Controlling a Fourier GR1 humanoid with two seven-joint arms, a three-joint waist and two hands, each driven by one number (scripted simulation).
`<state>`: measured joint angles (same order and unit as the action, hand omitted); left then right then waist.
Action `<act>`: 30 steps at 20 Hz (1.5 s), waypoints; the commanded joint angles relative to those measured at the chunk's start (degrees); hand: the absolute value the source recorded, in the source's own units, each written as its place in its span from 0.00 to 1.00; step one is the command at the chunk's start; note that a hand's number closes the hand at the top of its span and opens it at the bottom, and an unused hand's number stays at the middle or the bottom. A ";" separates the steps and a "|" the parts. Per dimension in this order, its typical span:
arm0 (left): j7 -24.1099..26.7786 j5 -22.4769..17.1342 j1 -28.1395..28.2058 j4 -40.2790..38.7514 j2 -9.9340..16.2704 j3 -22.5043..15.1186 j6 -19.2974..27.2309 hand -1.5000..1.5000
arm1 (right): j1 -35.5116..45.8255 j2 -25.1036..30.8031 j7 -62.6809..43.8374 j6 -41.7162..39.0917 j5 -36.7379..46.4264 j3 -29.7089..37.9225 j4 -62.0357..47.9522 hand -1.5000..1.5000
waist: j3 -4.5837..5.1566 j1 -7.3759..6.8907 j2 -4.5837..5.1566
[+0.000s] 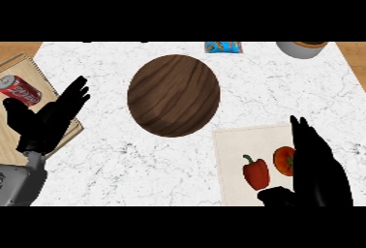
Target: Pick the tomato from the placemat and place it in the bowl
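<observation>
The tomato (283,161) lies on the placemat (235,145), beside a red pepper (256,172). The right robot hand (318,167) stands just beside the tomato, fingers straight, grasping nothing. The wooden bowl (174,95) sits beyond the tomato. The left robot hand (50,118) rests released, far left.

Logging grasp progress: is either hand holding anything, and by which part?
Nothing is held. The right hand is open beside the tomato; the left hand rests open.

The right robot hand (318,162) covered the tomato's (283,160) three o'clock side. At twelve o'clock the band cut off a blue packet (223,47) and a grey pot (303,49), contents unreadable.
</observation>
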<state>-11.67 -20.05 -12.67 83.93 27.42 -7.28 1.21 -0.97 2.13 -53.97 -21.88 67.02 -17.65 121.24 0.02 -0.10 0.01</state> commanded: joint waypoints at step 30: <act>-0.37 8.98 -1.38 -4.46 -7.72 12.22 -10.53 0.50 | 0.99 -0.03 7.76 7.64 -1.70 10.23 -20.27 0.00 | -0.01 0.26 0.02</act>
<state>-15.15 -11.72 -12.52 84.55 19.92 2.69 -6.86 0.86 2.47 -46.70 -15.80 64.49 -6.46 102.55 -0.01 0.07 0.00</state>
